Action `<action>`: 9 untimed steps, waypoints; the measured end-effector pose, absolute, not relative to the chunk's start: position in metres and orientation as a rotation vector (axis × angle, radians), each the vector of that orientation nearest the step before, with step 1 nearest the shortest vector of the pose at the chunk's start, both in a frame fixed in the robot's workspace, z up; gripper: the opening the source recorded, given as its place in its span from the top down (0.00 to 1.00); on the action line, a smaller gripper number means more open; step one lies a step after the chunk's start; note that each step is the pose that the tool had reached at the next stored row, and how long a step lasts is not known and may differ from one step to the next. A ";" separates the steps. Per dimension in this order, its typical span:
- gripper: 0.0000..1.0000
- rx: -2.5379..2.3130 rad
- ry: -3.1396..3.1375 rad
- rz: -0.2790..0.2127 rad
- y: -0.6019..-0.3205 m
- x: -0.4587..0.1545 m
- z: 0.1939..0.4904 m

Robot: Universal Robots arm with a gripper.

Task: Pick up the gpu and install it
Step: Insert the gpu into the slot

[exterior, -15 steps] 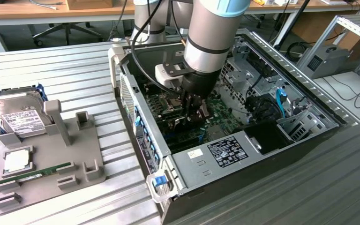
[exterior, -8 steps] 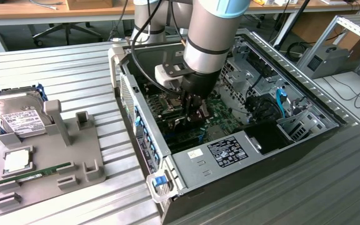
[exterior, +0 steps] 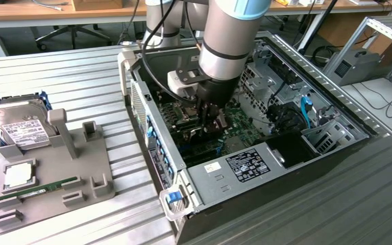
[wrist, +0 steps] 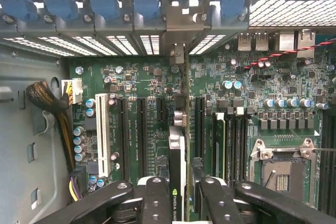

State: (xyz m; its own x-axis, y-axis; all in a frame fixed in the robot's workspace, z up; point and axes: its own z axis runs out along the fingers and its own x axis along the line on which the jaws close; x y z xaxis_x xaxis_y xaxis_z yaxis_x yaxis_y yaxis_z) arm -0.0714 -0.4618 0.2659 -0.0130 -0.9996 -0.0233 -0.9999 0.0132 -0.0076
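Inside an open PC case [exterior: 359, 133], the gripper [wrist: 181, 195] is clamped partway shut on the gpu [wrist: 177, 150], card held on edge betw. its fingers [wrist: 156, 203] just above the motherboard [wrist: 262, 87], in line w/ the expansion slots [wrist: 143, 129]. Beyond, blue slot latches [wrist: 147, 1] line the rear wall. On the exterior view's left, a hard drive [exterior: 20, 125] sits on a grey fixture tray [exterior: 87, 178].
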 end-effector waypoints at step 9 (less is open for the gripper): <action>0.73 -2.191 2.220 0.016 -0.461 -0.074 0.266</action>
State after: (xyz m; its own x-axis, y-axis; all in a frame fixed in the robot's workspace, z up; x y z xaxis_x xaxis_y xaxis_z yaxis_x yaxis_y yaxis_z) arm -0.0739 -0.4613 0.2660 -0.0130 -0.9996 -0.0232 -0.9999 0.0132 -0.0083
